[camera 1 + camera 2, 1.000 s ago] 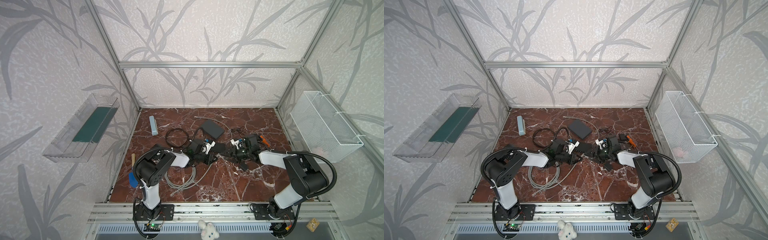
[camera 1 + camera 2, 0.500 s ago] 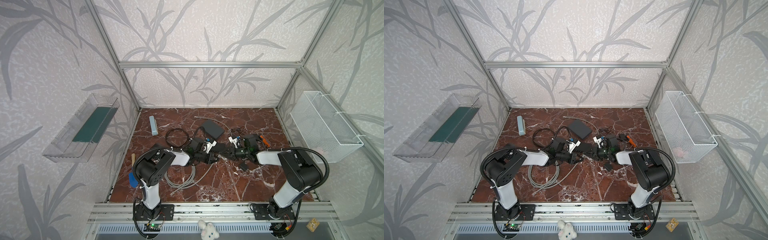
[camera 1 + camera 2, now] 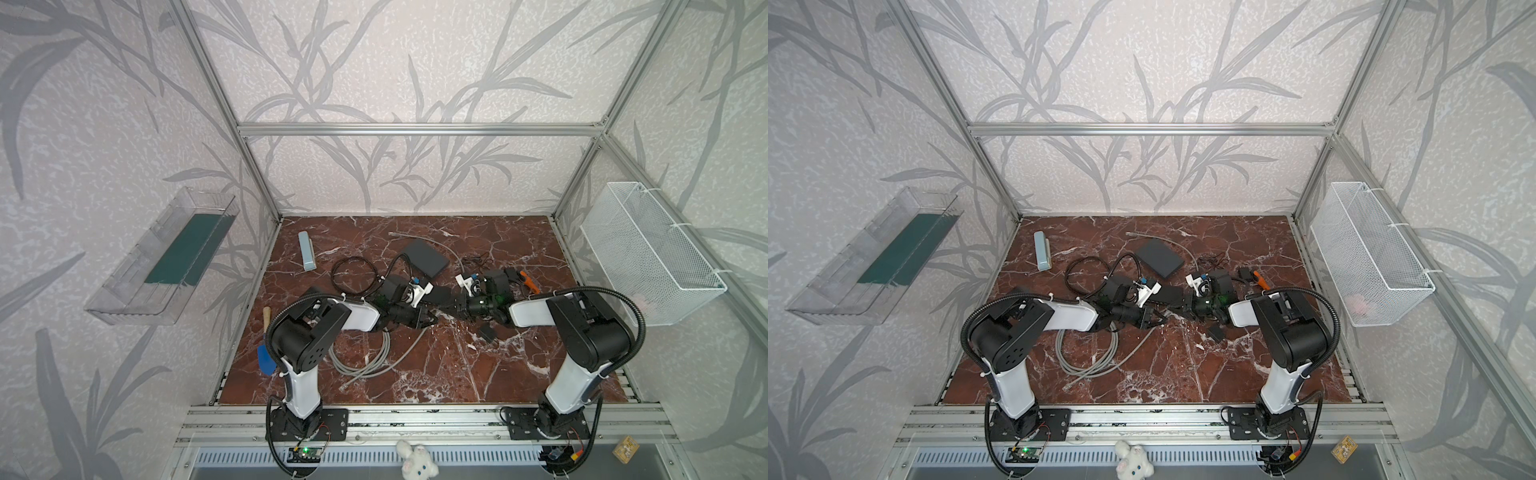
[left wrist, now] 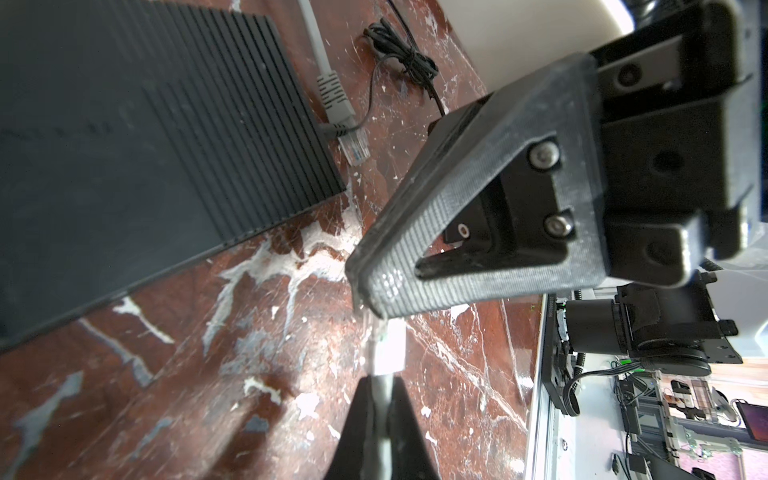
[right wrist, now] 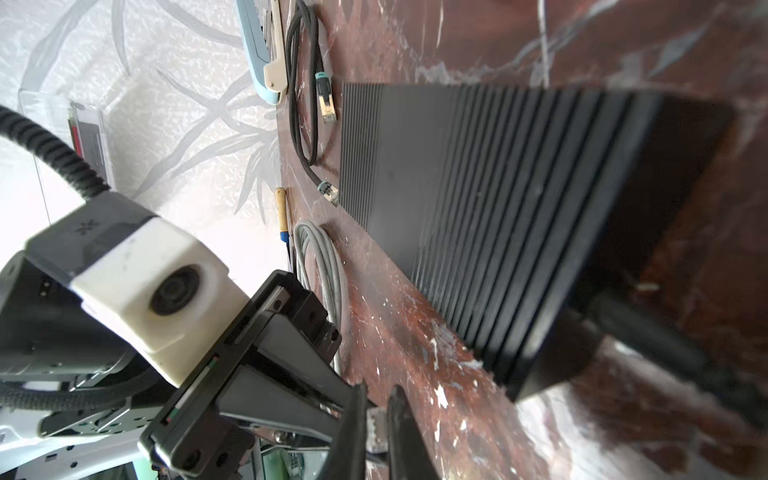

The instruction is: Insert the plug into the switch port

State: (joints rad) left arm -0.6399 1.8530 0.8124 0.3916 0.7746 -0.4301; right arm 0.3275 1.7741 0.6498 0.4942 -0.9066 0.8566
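The switch (image 3: 441, 296) is a black ribbed box lying flat on the marble floor, just behind both grippers; it also fills much of the wrist views (image 4: 145, 145) (image 5: 498, 208). My left gripper (image 4: 380, 380) is shut on the grey cable just behind the plug (image 4: 388, 345). My right gripper (image 5: 378, 390) is shut on the plug's front end (image 5: 376, 428), tip to tip with the left gripper. In both top views the left gripper (image 3: 430, 320) (image 3: 1160, 318) and the right gripper (image 3: 453, 311) (image 3: 1178, 313) meet at mid-floor. The switch's ports are out of sight.
A dark grey flat box (image 3: 426, 257) lies behind the switch. A second grey plug (image 4: 336, 104) and a thin black wire bundle (image 4: 399, 54) lie by the switch's corner. Also on the floor: a black cable loop (image 3: 353, 274), the grey cable coil (image 3: 361, 357), a small black block (image 3: 487, 332), an orange-handled tool (image 3: 528, 282).
My right gripper has moved left to the left gripper and closed on the plug's front end. The left gripper has kept its hold and its place.
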